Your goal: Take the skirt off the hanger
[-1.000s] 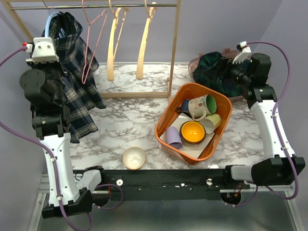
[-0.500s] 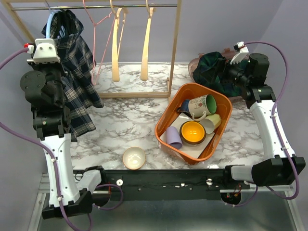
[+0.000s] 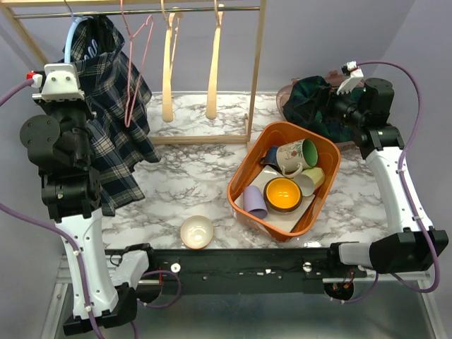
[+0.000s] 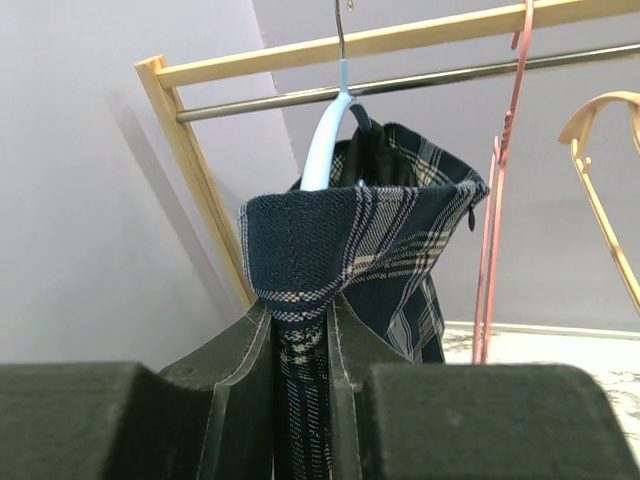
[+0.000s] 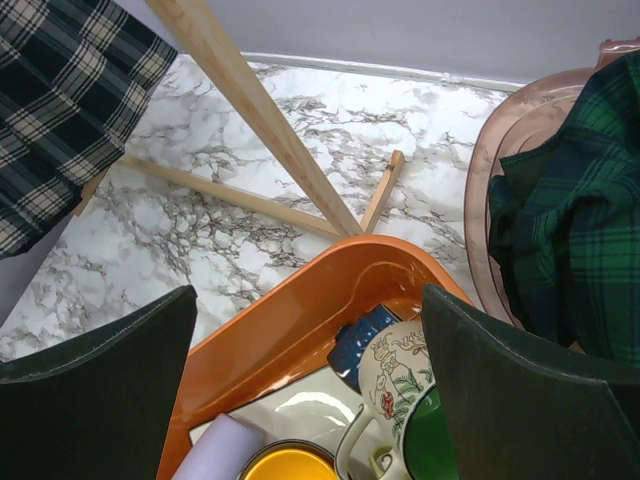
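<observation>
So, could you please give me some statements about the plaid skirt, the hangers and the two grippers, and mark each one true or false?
1. The left gripper is closed on the dark blue plaid skirt. True.
2. The skirt lies flat on the marble table. False: it hangs on a light blue plastic hanger hooked over the metal rail.
3. The right gripper is holding a mug. False: its jaws are wide open and empty, above the orange plastic bin.
4. The pink wire hanger carries no clothing. True.
</observation>
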Robot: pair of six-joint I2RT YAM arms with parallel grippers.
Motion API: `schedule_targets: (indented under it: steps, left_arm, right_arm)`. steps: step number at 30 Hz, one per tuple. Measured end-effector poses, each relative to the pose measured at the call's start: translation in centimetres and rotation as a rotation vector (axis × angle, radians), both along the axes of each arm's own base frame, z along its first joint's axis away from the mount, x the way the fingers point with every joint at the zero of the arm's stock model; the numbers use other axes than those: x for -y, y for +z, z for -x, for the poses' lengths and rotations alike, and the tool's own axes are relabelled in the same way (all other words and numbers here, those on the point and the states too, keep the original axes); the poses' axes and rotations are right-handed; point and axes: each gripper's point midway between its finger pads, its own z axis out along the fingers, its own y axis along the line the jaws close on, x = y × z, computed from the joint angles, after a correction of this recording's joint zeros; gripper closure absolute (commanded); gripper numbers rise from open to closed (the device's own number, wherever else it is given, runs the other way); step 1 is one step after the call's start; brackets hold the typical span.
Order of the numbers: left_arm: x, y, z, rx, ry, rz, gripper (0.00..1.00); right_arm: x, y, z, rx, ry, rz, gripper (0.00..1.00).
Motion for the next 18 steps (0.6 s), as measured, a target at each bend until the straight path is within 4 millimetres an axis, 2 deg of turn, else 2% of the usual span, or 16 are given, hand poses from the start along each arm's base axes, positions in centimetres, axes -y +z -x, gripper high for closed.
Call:
schedule_targets:
  steps: [11,18]
  left_arm:
    - [0.0,0.6,3.1,0.008,0.030,0.021,1.00]
    - [-0.4,-0.5,5.2,-0.016,0.070,0.040,1.00]
  right_arm:
    - [-0.7,0.0,0.6,-0.023,0.015,0.004,0.00]
    - [-1.4,1.2,1.1,0.000,0.034,0.001,0.00]
